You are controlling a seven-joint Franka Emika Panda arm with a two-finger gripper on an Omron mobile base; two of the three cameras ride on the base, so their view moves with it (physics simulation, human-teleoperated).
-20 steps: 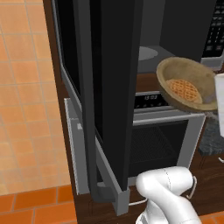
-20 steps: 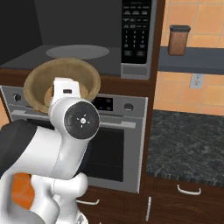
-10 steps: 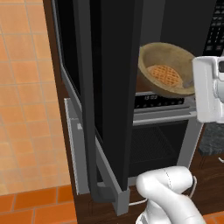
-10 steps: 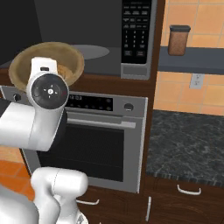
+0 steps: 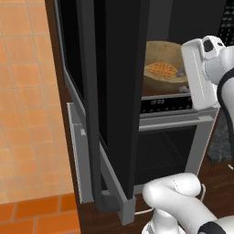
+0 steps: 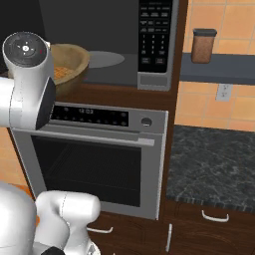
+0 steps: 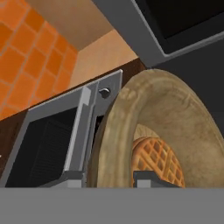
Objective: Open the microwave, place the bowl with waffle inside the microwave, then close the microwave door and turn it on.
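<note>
- The microwave door (image 5: 116, 91) stands swung wide open, its black edge screening the left part of the microwave (image 6: 124, 45) cavity in the left base view.
- One tan bowl (image 5: 164, 68) with one waffle (image 5: 161, 70) sits at the cavity mouth, above the oven (image 6: 94, 159).
- The hand (image 7: 144, 179) grips the bowl rim, a fingertip over the waffle.
- One pale turntable (image 6: 104, 59) lies beyond the bowl.
- One brown jar (image 6: 203, 46) stands on the shelf (image 6: 219, 69); a dark stone bench (image 6: 214, 164) lies below.
</note>
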